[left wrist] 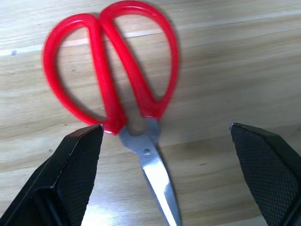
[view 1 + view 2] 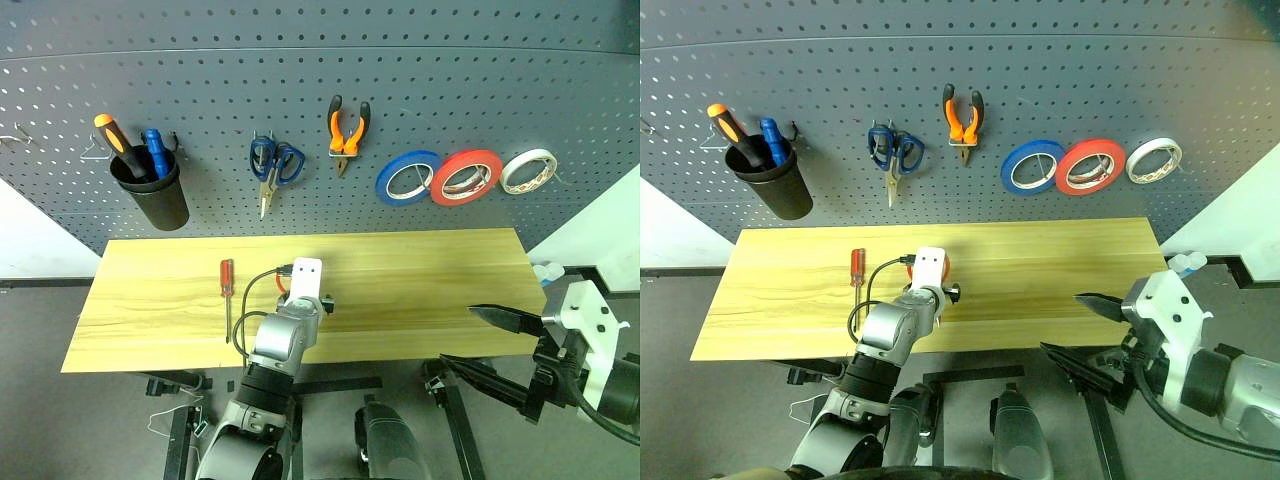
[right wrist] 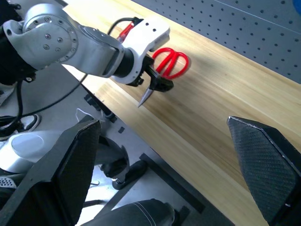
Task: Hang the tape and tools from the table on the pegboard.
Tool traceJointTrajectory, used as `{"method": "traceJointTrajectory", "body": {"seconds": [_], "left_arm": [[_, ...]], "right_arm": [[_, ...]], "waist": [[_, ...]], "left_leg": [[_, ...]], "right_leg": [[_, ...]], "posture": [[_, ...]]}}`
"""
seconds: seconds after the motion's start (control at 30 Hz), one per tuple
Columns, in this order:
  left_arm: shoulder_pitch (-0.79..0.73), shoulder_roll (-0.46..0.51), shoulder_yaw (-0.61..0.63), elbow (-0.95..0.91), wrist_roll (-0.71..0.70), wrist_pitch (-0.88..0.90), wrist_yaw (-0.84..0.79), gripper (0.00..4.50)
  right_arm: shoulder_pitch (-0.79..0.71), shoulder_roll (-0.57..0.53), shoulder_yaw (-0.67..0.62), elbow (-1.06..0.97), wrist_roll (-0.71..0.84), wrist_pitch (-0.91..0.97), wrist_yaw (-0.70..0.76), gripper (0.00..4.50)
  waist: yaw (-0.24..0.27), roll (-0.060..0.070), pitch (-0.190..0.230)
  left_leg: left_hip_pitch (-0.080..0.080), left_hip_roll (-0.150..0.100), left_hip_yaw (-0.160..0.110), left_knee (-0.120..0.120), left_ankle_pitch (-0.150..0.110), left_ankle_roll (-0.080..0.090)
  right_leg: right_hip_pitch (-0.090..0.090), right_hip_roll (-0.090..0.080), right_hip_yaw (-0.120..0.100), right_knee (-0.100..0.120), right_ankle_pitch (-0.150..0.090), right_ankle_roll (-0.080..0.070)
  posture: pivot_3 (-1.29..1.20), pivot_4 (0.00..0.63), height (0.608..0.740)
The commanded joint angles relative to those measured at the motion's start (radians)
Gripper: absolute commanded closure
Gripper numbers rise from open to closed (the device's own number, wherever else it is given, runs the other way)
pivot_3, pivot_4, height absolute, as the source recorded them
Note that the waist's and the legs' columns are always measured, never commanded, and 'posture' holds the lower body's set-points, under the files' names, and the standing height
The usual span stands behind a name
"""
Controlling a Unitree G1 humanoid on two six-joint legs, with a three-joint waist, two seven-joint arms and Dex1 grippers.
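Both tools gape wide; the left tool (image 1: pixel 164 174) straddles the red-handled scissors (image 1: pixel 117 89), seemingly not touching.

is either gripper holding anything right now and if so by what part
Nothing is held. The left gripper is open, its fingers either side of the red-handled scissors lying on the table. The right gripper is open.
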Motion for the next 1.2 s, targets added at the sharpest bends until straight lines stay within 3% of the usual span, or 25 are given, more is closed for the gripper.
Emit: {"method": "traceJointTrajectory", "body": {"seconds": [0.03,0.5,0.77,1.2], "left_arm": [[0.098,-0.088,-0.008,-0.039,0.006,-0.008,0.029,0.00],[0.086,-0.100,0.021,0.003,-0.011,-0.051,0.082,0.00],[0.034,-0.014,-0.017,0.031,-0.026,0.019,-0.049,0.00],[0.046,-0.042,0.019,0.030,0.013,0.007,-0.022,0.00]], "right_arm": [[0.003,0.007,0.001,-0.019,-0.003,-0.017,-0.005,0.01],[-0.020,-0.017,0.019,-0.005,-0.006,-0.007,-0.003,0.01],[-0.029,-0.019,0.028,-0.003,-0.011,-0.003,-0.006,0.01],[-0.022,-0.003,0.050,-0.010,-0.028,-0.008,-0.021,0.01]], "waist": [[0.000,0.000,0.000],[-0.001,0.000,0.000],[-0.003,-0.001,0.000],[-0.002,-0.001,0.000]], "left_leg": [[0.000,0.000,0.000,0.000,0.000,0.000],[0.000,0.000,0.000,0.000,0.000,0.000],[0.000,0.000,0.000,0.000,0.000,0.000],[-0.001,0.000,0.000,0.000,0.000,0.001]], "right_leg": [[0.000,0.000,0.000,0.000,0.000,0.000],[0.000,0.000,0.000,0.000,0.000,0.000],[0.000,0.000,0.000,-0.001,0.000,0.000],[0.000,0.000,0.000,-0.001,0.000,0.000]], "posture": [[-0.16,0.206,0.740],[-0.18,0.218,0.740],[-0.18,0.227,0.740],[-0.18,0.225,0.740]]}}
